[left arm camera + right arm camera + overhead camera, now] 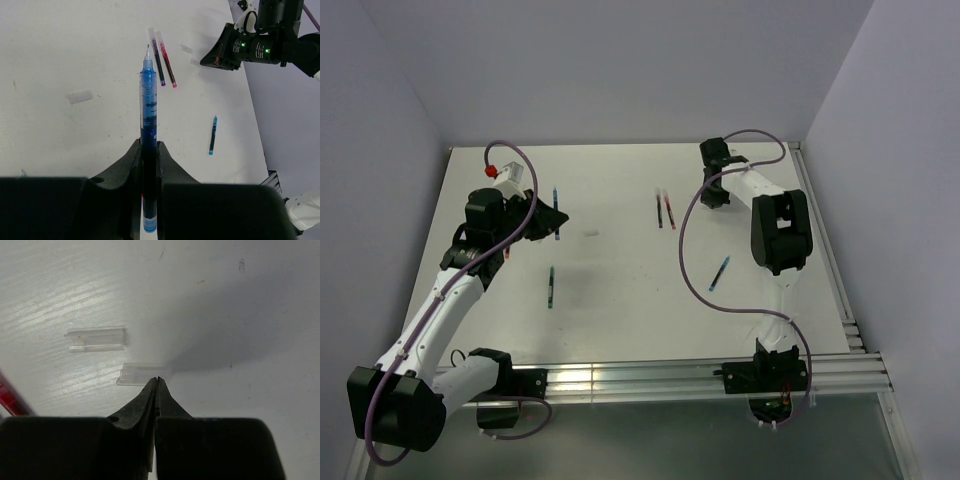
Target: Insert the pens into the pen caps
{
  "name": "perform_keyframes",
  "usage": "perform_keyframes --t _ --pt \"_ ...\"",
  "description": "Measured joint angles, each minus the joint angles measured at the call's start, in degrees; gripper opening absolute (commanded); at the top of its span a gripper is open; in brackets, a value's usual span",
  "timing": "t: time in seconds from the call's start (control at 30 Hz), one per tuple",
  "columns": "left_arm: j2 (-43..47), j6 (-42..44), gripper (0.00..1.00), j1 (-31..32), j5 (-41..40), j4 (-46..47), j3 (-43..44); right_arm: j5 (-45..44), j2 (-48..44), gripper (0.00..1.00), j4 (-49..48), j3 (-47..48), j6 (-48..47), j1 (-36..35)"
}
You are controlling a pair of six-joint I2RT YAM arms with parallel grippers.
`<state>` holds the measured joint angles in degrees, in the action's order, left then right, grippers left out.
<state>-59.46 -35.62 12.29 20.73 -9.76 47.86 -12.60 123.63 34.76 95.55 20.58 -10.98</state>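
White table, scattered pens, lilac walls

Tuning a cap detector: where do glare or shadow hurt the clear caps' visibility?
Right wrist: streaky glare washes the upper translucent tube cap; the lower translucent cap borders a broad shadow. Left wrist: a pale cap barely contrasts.

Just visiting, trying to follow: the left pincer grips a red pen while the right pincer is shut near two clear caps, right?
Not quite: the left wrist view shows the pen in the left pincer is blue, not red. The right pincer is indeed shut near two clear caps.
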Motion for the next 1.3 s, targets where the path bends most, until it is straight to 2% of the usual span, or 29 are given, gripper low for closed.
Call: perform_keyframes --t 0.5,0.83,1.3 --pt "-0.07 0.02 0.00 0.00 0.00 0.00 0.00 -0.90 0.63 0.01 0.68 1.07 0.81 0.55" --pt "-0.07 0.00 0.00 -0.11 0.02 0.00 0.00 -1.31 -2.95 0.06 0.59 -1.62 1.55 0.31" --pt "-0.07 0.00 0.00 -0.11 0.42 0.02 0.00 -1.16 -3.17 0.04 0.35 -5.07 2.56 -1.14"
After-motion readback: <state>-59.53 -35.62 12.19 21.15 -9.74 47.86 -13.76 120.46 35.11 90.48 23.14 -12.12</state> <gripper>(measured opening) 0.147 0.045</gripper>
